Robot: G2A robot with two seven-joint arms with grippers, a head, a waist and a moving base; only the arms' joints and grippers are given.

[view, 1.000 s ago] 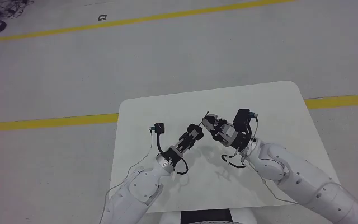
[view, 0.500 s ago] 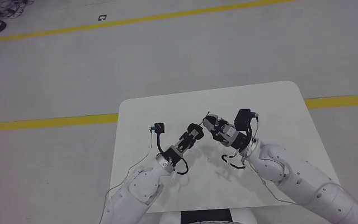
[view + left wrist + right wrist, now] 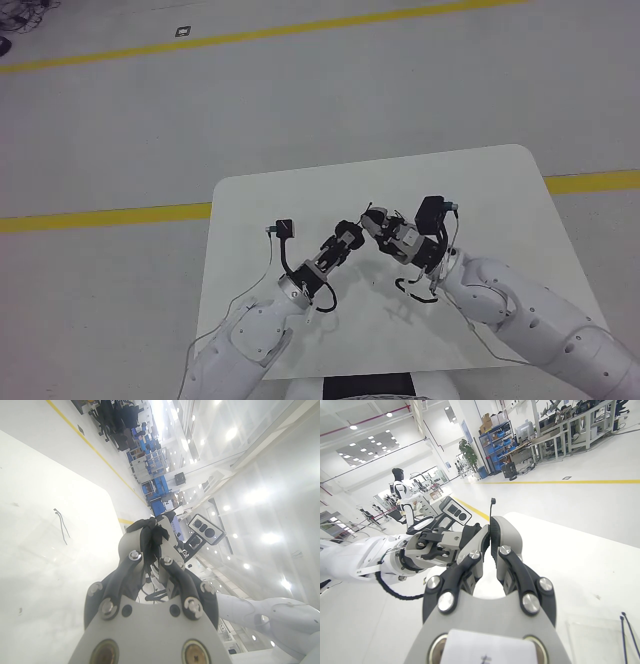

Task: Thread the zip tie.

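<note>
A thin black zip tie [image 3: 492, 501] stands upright, its head poking above my right gripper [image 3: 490, 527], which is shut on the strap just below. My left gripper [image 3: 472, 530] is pressed in right beside it from the side. In the left wrist view the left gripper [image 3: 152, 525] has its black pads closed together on a dark bit of strap. Seen from above, both grippers meet over the middle of the white table [image 3: 480, 190]: the left gripper [image 3: 349, 233] and the right gripper [image 3: 372, 220] tip to tip, the zip tie [image 3: 369, 207] sticking out past them.
Two spare zip ties [image 3: 627, 628] lie on a clear sheet on the table near the right arm, also visible as spare ties [image 3: 62, 523] in the left wrist view. Grey floor with yellow lines surrounds the table.
The right gripper has shifted slightly toward the left gripper, closing the small gap between them. The left arm has stayed put.
</note>
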